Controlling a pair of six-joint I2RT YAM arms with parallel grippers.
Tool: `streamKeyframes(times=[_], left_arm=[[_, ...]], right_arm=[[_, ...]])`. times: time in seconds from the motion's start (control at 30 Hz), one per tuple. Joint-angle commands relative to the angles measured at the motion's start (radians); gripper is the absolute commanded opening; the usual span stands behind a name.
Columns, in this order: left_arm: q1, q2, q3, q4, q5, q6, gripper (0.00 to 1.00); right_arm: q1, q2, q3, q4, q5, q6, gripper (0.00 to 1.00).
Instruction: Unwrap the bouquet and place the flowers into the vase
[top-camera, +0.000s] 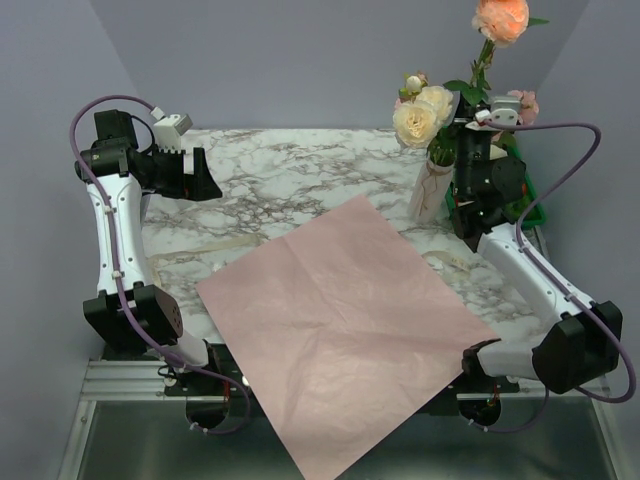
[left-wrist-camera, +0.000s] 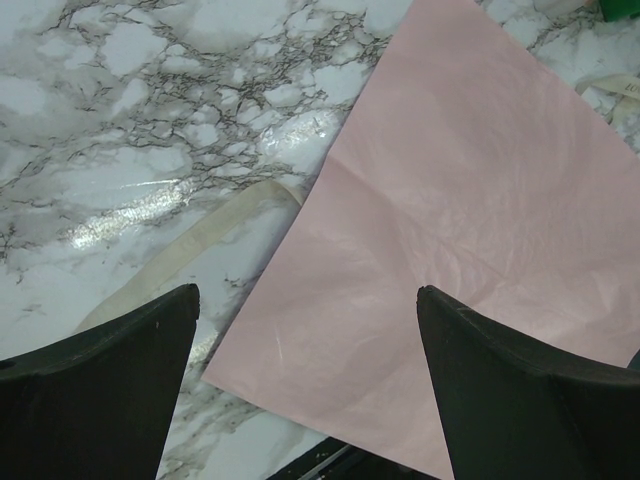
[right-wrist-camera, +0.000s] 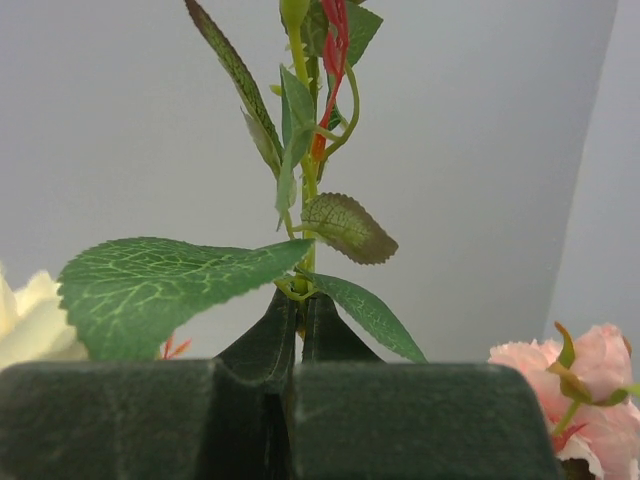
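Note:
The pink paper sheet (top-camera: 340, 320) of the bouquet lies unrolled and flat on the marble table (top-camera: 270, 175). The whitish marbled vase (top-camera: 430, 195) stands at the back right with cream roses (top-camera: 418, 118) in it. Just right of the vase, my right gripper (top-camera: 474, 118) points upward. In the right wrist view it (right-wrist-camera: 303, 300) is shut on a thin green stem (right-wrist-camera: 300, 170). That stem carries a peach rose (top-camera: 500, 18) high above the vase. My left gripper (top-camera: 205, 180) hangs open and empty over the back left. From its wrist it (left-wrist-camera: 308, 300) looks down on the paper (left-wrist-camera: 470, 200).
A cream ribbon (left-wrist-camera: 190, 250) lies loose on the marble beside the paper's left edge. A green tray (top-camera: 533, 205) sits behind the right arm, with a pink rose (top-camera: 525, 103) above it. The paper's near corner overhangs the table's front edge.

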Motion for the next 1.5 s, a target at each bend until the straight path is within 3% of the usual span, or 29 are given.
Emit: streamKeyframes(times=[0.0,0.3,0.4,0.53,0.7,0.83,0.93,1.07,1.17,1.23,1.47], left_arm=[[-0.003,0.007,0.034,-0.020,-0.016,0.016,0.99],[-0.003,-0.016,0.020,-0.033,-0.024,0.038,0.99],[-0.003,-0.011,0.034,-0.050,-0.024,0.049,0.99],[-0.003,-0.013,0.037,-0.060,-0.016,0.053,0.99],[-0.001,-0.013,0.034,-0.064,-0.004,0.055,0.99],[-0.003,-0.016,0.037,-0.070,0.002,0.058,0.99],[-0.001,-0.016,0.046,-0.075,0.007,0.059,0.99],[-0.003,-0.013,0.055,-0.086,0.013,0.059,0.99],[-0.003,-0.024,0.052,-0.092,0.014,0.065,0.99],[-0.003,-0.034,0.035,-0.086,0.014,0.073,0.99],[-0.011,-0.045,-0.032,-0.063,0.001,0.078,0.99]], right_arm=[[-0.005,-0.006,-0.060,0.094,0.044,-0.011,0.01],[-0.005,-0.053,-0.206,0.060,0.080,0.092,0.01],[-0.005,-0.079,-0.247,-0.007,0.061,0.122,0.12],[-0.004,-0.143,-0.299,-0.090,0.080,0.182,0.43],[-0.005,-0.182,-0.266,-0.308,0.064,0.239,0.59],[-0.005,-0.223,-0.229,-0.473,0.049,0.291,0.80],[-0.005,-0.181,-0.148,-0.694,0.094,0.369,0.81],[-0.007,-0.182,-0.098,-0.786,0.084,0.412,0.80],[-0.005,-0.229,-0.126,-0.820,0.023,0.441,0.84],[-0.004,-0.277,-0.149,-0.860,-0.058,0.461,1.00],[0.022,-0.453,-0.267,-1.010,-0.244,0.558,1.00]])
